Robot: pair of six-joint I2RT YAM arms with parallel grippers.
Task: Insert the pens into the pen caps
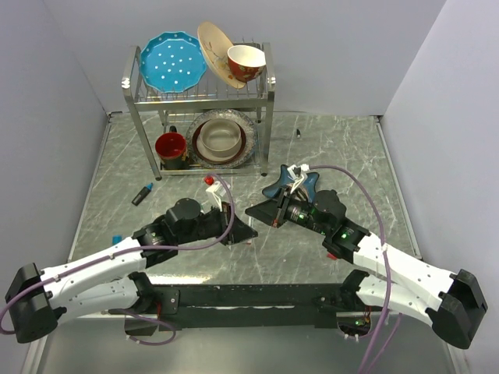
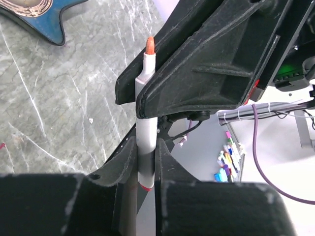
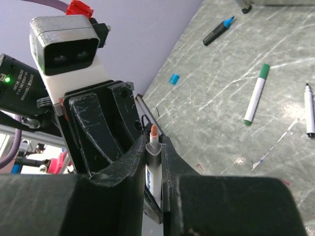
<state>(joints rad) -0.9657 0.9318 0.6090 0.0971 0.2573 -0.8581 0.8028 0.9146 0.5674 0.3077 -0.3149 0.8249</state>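
Seen from above, two white robot arms reach in from the bottom corners of the frame and meet just below the centre of a grey marbled table (image 1: pixel 351 156). The left gripper (image 1: pixel 238 231) and right gripper (image 1: pixel 263 212) point at each other, their black fingers overlapping.

In the left wrist view, the left fingers (image 2: pixel 123 160) are clamped on the white barrel of a red-tipped pen (image 2: pixel 146 142). It rises up the centre of the frame, bare tip uppermost, passing between the right gripper's black fingers. In the right wrist view, the right fingers (image 3: pixel 129 167) likewise press in on a red-tipped pen (image 3: pixel 153 167) at lower centre, uncapped. This is the same pen.

Further out in that view, loose items lie flat on the table:
- a blue cap (image 3: pixel 174 78) sits alone at upper centre
- a green-ended pen (image 3: pixel 257 93) lies at right
- a black-ended pen (image 3: pixel 309 110) lies at the right edge
- a dark marker (image 3: pixel 218 31) with a blue tip lies near the top

A blue star-shaped dish (image 2: pixel 44 22) lies just beyond the grippers.

Farthest back, at the top of the overhead view, stands a metal dish rack (image 1: pixel 269 117). Its upper shelf holds a blue plate (image 1: pixel 171 64), a beige plate (image 1: pixel 212 43) and a red bowl (image 1: pixel 245 62). A red mug (image 1: pixel 171 146) and stacked bowls (image 1: pixel 221 139) sit below.
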